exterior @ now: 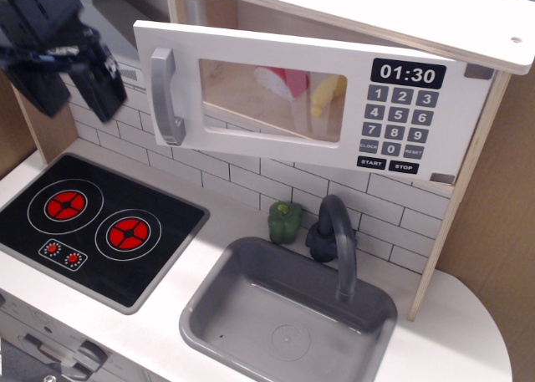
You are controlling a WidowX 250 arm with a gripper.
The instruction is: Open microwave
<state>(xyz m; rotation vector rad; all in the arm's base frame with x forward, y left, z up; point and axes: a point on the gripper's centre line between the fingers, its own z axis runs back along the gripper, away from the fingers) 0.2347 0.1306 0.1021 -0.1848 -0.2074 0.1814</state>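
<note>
The white toy microwave hangs at the top of the play kitchen. Its door stands swung partly open toward me, hinged at the right. The door carries a grey bar handle at its left edge, a clear window, a black clock display and a grey keypad. Red and yellow toy food shows behind the window. My black gripper is at the upper left, apart from the handle, open and empty.
A black two-burner stove lies at the left. A grey sink with a dark faucet sits at the centre. A green toy pepper stands behind the sink. A wooden side wall is at the right.
</note>
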